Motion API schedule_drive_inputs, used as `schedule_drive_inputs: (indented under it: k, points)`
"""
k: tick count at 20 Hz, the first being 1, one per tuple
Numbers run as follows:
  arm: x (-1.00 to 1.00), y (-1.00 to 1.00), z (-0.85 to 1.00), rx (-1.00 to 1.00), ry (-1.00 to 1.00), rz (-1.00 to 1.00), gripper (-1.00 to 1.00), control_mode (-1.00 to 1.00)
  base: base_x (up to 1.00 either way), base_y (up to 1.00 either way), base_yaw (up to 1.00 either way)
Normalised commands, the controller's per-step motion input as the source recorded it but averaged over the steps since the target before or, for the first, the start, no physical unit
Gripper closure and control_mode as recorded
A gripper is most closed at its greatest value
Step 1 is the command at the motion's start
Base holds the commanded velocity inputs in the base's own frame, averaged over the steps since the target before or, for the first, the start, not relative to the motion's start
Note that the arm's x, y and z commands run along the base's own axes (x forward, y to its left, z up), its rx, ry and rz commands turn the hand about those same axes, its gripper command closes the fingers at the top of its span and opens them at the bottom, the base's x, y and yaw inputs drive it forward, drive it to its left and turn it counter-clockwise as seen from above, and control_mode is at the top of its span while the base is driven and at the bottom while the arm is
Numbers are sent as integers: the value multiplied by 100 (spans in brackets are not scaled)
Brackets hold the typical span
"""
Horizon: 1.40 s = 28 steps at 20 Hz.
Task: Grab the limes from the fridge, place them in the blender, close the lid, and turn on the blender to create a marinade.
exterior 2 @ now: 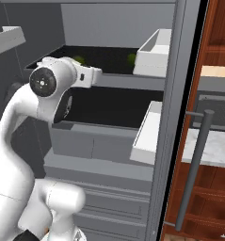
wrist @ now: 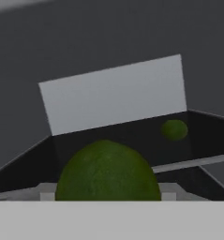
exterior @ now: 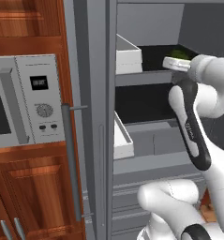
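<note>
A: Limes first. The near lime (wrist: 108, 171) bulks large at six o'clock in the hand view, right in front of the gripper (wrist: 108, 197); its lower part is cut off there.

B: Is it clamped?

A: Cannot tell. The finger tips show on either side of it. The jaws stand wide, but whether they touch the fruit is not clear.

B: And the second one?

A: The far lime (wrist: 174, 129) sits small at two o'clock on the same black shelf (wrist: 127, 136), well apart from the first, close to the fridge's pale back wall.

B: What crowds the arm?

A: In the right base view the hand reaches into the open fridge (exterior 2: 170, 141) at shelf height. A white bin (exterior 2: 154, 56) stands at two o'clock of it, another white bin (exterior 2: 144, 136) lower, at five o'clock. Neither blocks the way.

B: Beyond the fridge?

A: In the left base view, a silver microwave (exterior: 26, 101) at nine o'clock in wood cabinets (exterior: 29, 28), the fridge's bar handle (exterior: 70, 159) beside it.
</note>
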Motion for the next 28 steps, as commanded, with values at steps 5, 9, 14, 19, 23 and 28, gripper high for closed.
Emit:
schedule_drive_inputs:
  k: [5,9,14,19,23,28]
  points:
    - [-100,50,-6,-8,30,3,100,-100,0,0,0]
    - [-100,24,-75,-20,44,6,100,-100,0,0,0]
    - [-100,-14,-100,-25,41,4,100,-100,0,0,0]
    - [-96,-34,-62,-5,-3,0,100,-100,0,0,0]
    - [-3,0,0,0,0,0,100,-100,0,0,0]
    - [-34,0,0,0,0,0,100,-100,0,0,0]
